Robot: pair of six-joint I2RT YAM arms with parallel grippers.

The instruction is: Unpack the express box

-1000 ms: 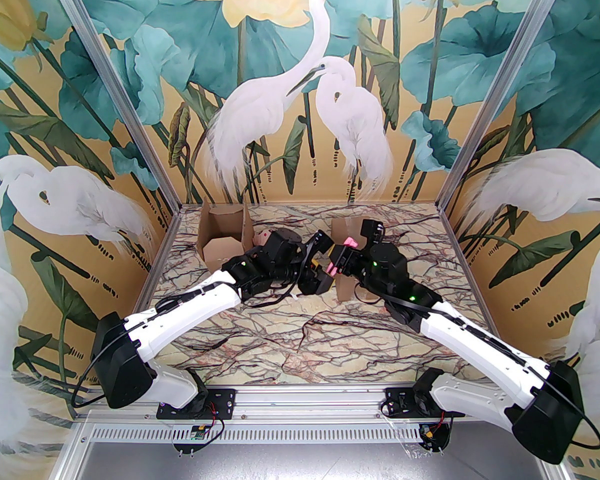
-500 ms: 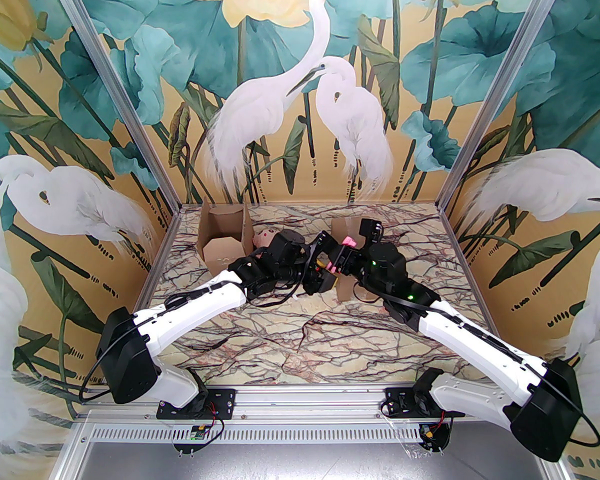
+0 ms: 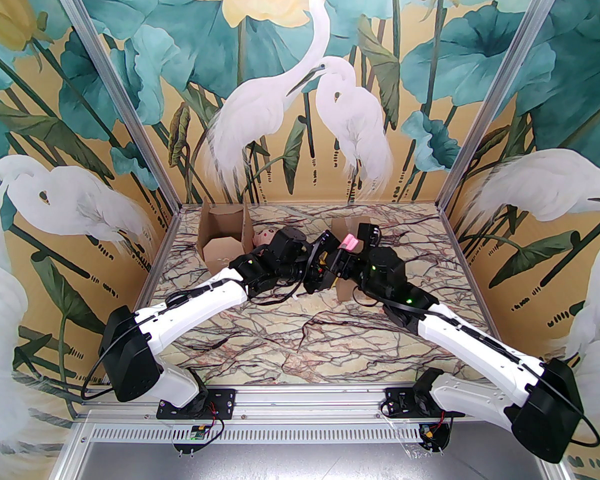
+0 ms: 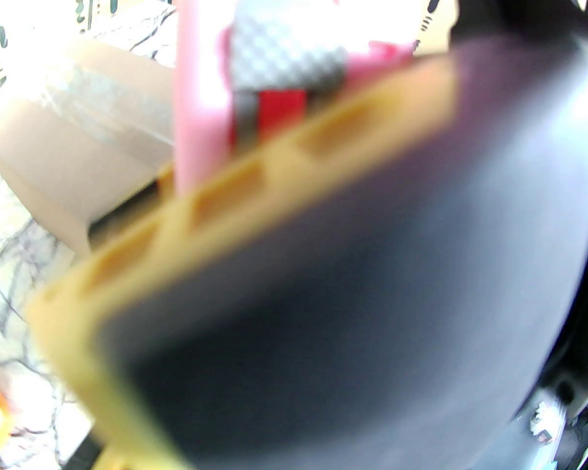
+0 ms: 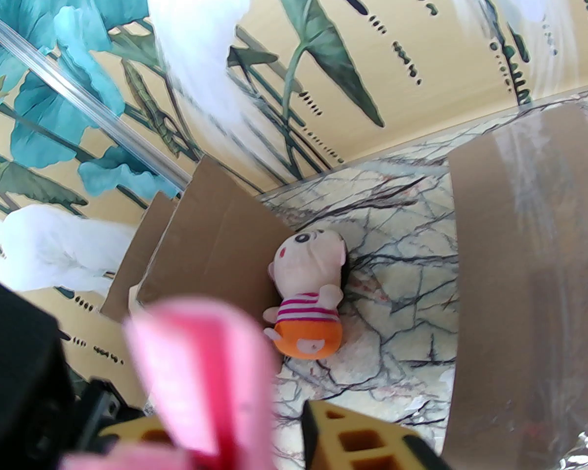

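We see a veined marble-patterned tabletop (image 3: pixel 300 338), walled by a painted mural of white egrets (image 3: pixel 252 115) and teal lotus leaves (image 3: pixel 460 53), with silver aluminium corner posts (image 3: pixel 129 110).

Bright, even overhead light in the top view, sharp throughout, soft shadows on the surface (image 3: pixel 300 338), lines bowing near the edges. Blown out white at upper left of the left wrist view, heavy close blur elsewhere. Crisp mid-frame in the right wrist view, soft along the bottom, glare at right on the taped express box (image 5: pixel 519 262).

Doll (image 3: pixel 263 236) right of box (image 3: pixel 224 229) (touching it).
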